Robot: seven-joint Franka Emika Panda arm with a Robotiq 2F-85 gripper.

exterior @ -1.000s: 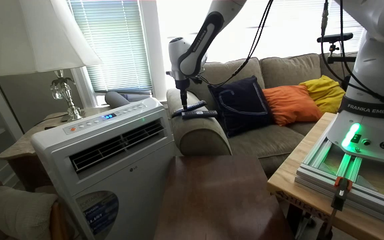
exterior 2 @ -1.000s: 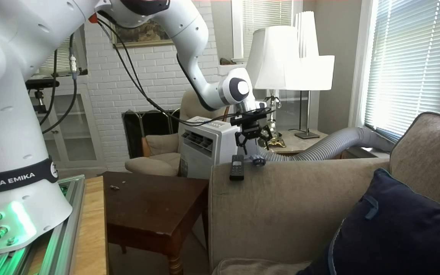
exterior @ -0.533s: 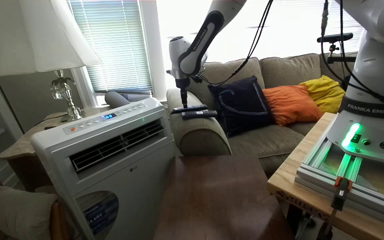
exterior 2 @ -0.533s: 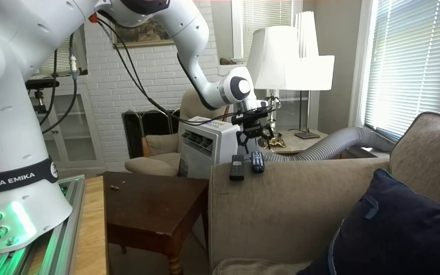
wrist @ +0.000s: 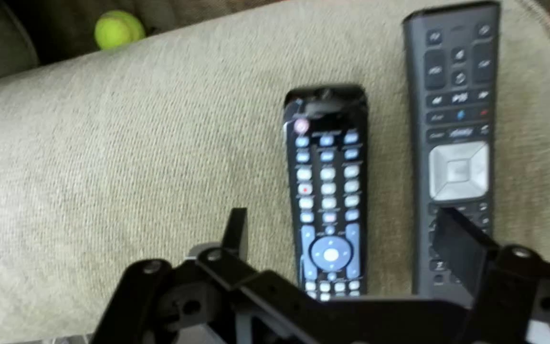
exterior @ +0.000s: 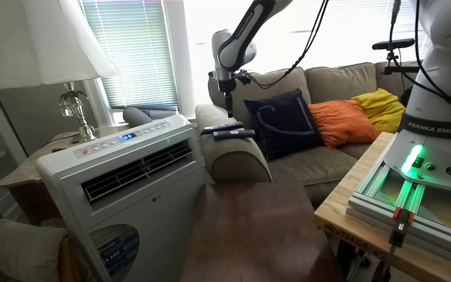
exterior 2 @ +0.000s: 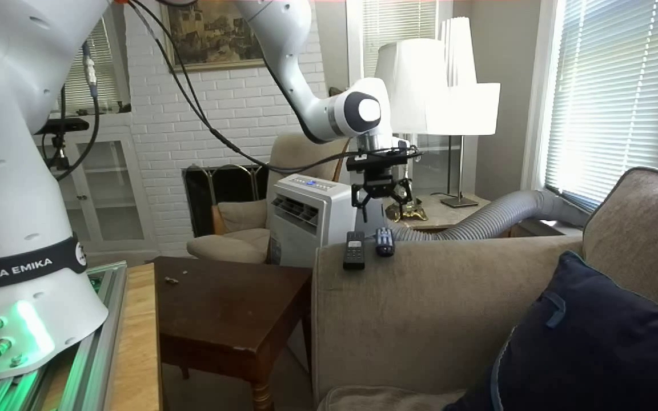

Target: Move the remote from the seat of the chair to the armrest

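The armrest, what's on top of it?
On the armrest, a blue-buttoned remote and a silver-padded remote lie side by side. In the wrist view, the gripper hides part of both; what's beneath them is covered.

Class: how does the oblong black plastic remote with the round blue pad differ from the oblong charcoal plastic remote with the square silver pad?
The black remote has mostly pale buttons; the charcoal remote has mostly dark ones. The black remote's upper corners are rounded; the charcoal remote's look sharper. Both lie on the beige-grey rounded fabric armrest.
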